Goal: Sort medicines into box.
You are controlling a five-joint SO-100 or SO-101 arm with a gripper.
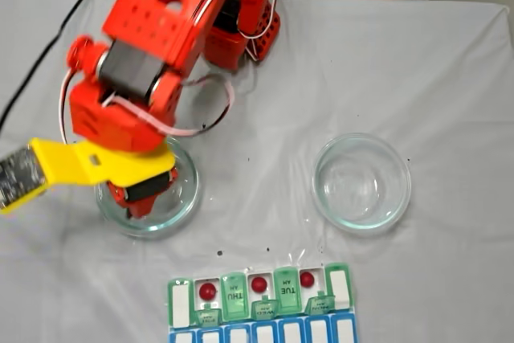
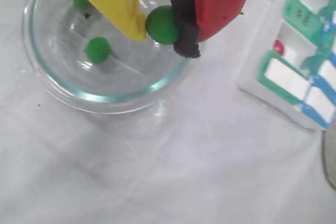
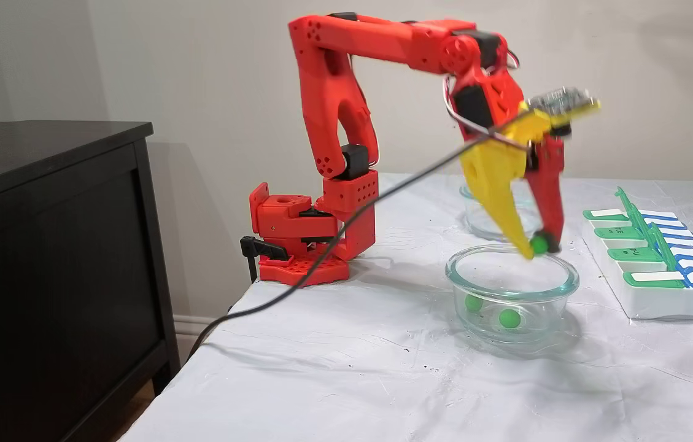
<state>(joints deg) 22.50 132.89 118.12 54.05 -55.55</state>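
A red robot arm's hand (image 2: 167,24), one finger yellow and one red with a black foam pad, pinches a glossy green pill (image 2: 163,24) just above the rim of a clear glass dish (image 2: 105,98) at the upper centre of the wrist view. Two more round green pills (image 3: 510,318) lie on the dish's bottom, seen right of centre in a fixed view. At the bottom centre of a fixed view, the pill box (image 1: 261,299) sits on the white-covered worktop (image 1: 450,78) with several green lids raised, a dark red pill (image 1: 208,290) in each of three open compartments. A second glass dish (image 1: 361,182) stands at centre right.
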